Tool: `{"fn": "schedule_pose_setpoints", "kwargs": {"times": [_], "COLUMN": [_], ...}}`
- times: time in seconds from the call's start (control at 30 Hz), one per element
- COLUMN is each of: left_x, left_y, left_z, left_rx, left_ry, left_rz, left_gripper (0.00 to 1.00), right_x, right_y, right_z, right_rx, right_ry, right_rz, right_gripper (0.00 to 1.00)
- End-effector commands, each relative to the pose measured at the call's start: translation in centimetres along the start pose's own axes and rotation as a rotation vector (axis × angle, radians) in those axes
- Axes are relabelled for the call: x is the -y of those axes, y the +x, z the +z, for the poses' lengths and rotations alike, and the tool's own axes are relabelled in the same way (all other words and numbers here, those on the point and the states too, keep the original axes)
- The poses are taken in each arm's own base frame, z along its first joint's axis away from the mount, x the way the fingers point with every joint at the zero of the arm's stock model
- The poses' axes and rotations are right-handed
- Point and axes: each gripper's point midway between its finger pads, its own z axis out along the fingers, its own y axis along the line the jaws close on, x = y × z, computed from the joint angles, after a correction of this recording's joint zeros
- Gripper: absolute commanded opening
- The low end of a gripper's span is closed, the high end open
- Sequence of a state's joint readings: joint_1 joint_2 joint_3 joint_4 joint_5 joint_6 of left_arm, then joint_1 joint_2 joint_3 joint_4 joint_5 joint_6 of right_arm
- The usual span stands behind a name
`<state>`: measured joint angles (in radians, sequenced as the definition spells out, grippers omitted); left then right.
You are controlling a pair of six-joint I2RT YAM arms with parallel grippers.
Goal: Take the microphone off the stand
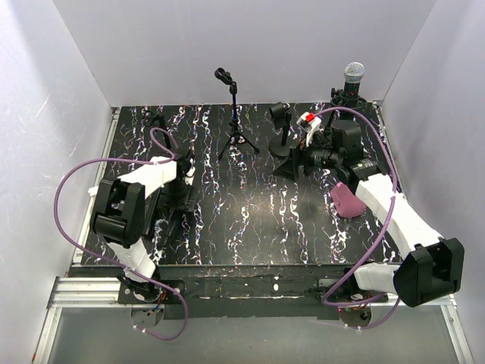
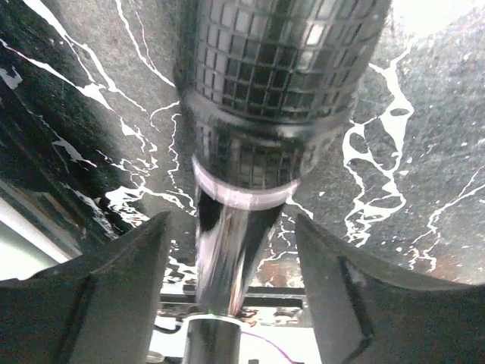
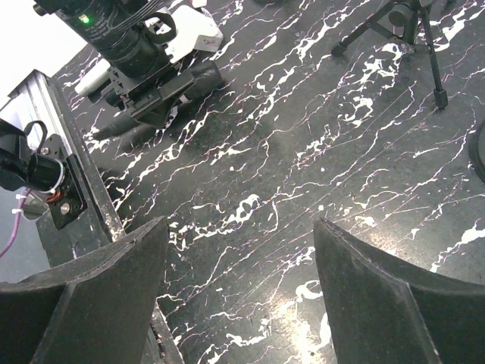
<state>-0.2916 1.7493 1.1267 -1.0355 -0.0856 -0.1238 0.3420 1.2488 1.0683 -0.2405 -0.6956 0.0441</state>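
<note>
We note the microphone (image 2: 265,114) down at the mat (image 2: 424,152) between the fingers of the left claw (image 2: 231,250), parted and clear of its handle, apparently letting go; the right claw (image 3: 239,250) gapes empty, the stand (image 1: 233,114) bare.

Right gripper (image 3: 240,224) above table (image 3: 318,136) (jaws apart)

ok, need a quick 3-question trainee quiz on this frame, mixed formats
1. True or false: the clip on the tripod stand is empty.
2. What sits between the fingers of the left pincer? A) a microphone B) a cup C) nothing
3. Fill in: the right pincer hangs ___ over the bare table, holding nothing.

Key: 1 true; 2 A; 3 open.
</note>
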Motion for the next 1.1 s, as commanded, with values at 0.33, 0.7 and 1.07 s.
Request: {"fn": "schedule_pose_setpoints", "kwargs": {"times": [0.33,0.7,1.07], "left_x": [-1.3,-5.4,-3.8], "left_y": [-0.7,-0.8,-1.5], "left_z": [0.4,0.0,-2.8], "left_rx": [0.046,0.059,0.120], "left_ry": [-0.056,-0.167,-0.057], "left_rz": [-0.043,-0.133,-0.027], "left_gripper": [0.35,0.44,0.71], "right_x": [0.2,0.3,-1.3], "right_y": [-1.9,-1.5,-2.9], "right_z": [0.0,-0.1,-1.5], "right_rx": [0.025,0.018,0.023], "right_ry": [0.018,0.025,-0.001], "right_rz": [-0.033,-0.027,-0.101], "right_gripper": [0.83,0.83,0.80]}}
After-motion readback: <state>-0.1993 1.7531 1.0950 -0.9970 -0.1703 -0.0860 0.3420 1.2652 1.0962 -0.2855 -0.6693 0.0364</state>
